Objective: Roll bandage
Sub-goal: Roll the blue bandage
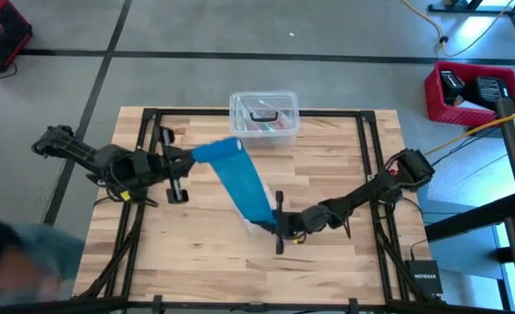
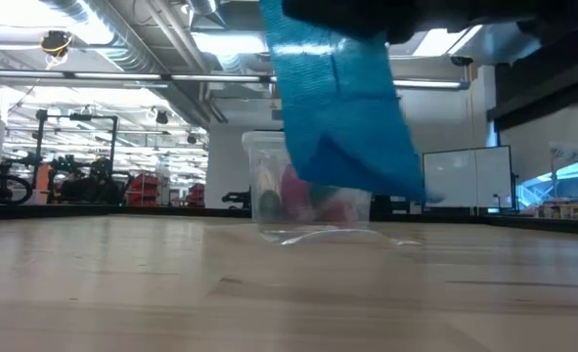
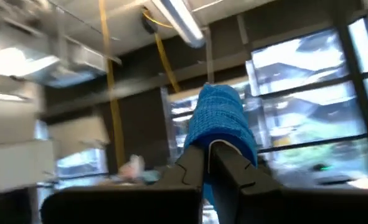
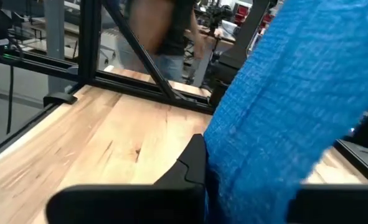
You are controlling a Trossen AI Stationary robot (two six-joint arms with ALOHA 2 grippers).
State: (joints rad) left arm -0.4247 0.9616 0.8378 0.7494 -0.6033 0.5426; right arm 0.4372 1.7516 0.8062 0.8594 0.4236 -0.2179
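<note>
Stretching bandage [image 1: 242,179] taut — left end effector [image 1: 190,160], right end effector [image 1: 273,223]

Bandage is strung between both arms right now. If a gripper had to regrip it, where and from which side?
Judging by its pose: the bandage hangs taut off the table between the left gripper and right gripper. Its free mid-span is a flat, narrow band, so pinch across the two faces there, coming in from a long edge, probably the side toward the clear box.

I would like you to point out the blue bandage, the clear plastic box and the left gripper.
bandage [image 1: 244,180]: high view, middle of the stretched blue band.
clear plastic box [image 1: 263,114]: high view, centre of its lid.
left gripper [image 1: 194,155]: high view, at the fingertips holding the bandage's rolled end.
</note>
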